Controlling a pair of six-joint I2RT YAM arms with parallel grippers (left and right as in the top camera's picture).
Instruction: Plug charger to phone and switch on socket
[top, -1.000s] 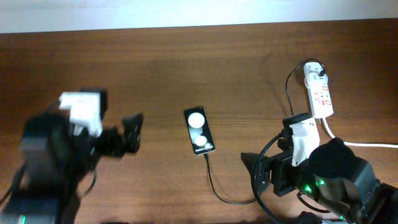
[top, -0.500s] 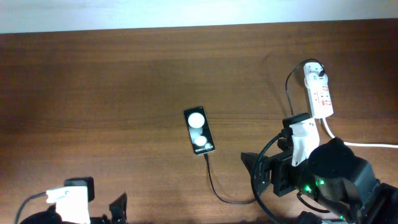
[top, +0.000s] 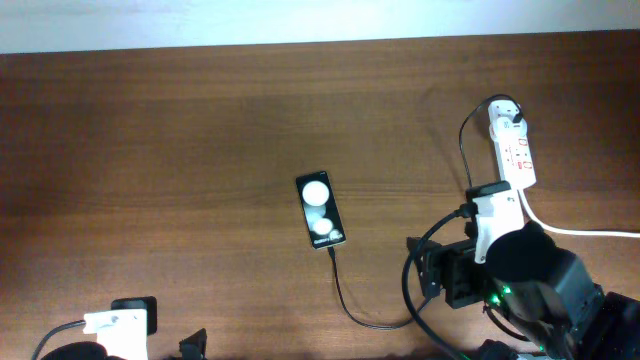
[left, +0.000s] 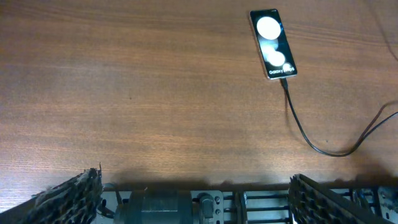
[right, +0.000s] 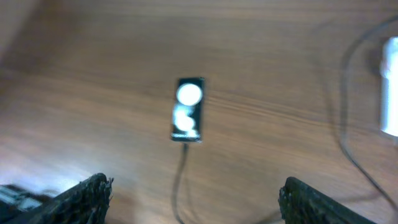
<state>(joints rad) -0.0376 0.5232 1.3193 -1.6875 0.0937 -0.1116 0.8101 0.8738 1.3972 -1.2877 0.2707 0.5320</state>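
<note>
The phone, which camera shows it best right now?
The left wrist view: the phone is sharp, with its lettering visible and the charger reaching its lower end. Overhead shows it whole but smaller; the right wrist view blurs it.

The small flat black phone (top: 320, 210) lies in the middle of the brown wooden table (top: 150, 150). The thin black charger cable (top: 341, 290) touches its near end and runs off to the right. The long white power strip (top: 511, 148) lies far right, well apart from the phone.

black phone (top: 320, 211), white socket (top: 513, 152) with red marks, brown woodgrain table (top: 150, 150)
</note>
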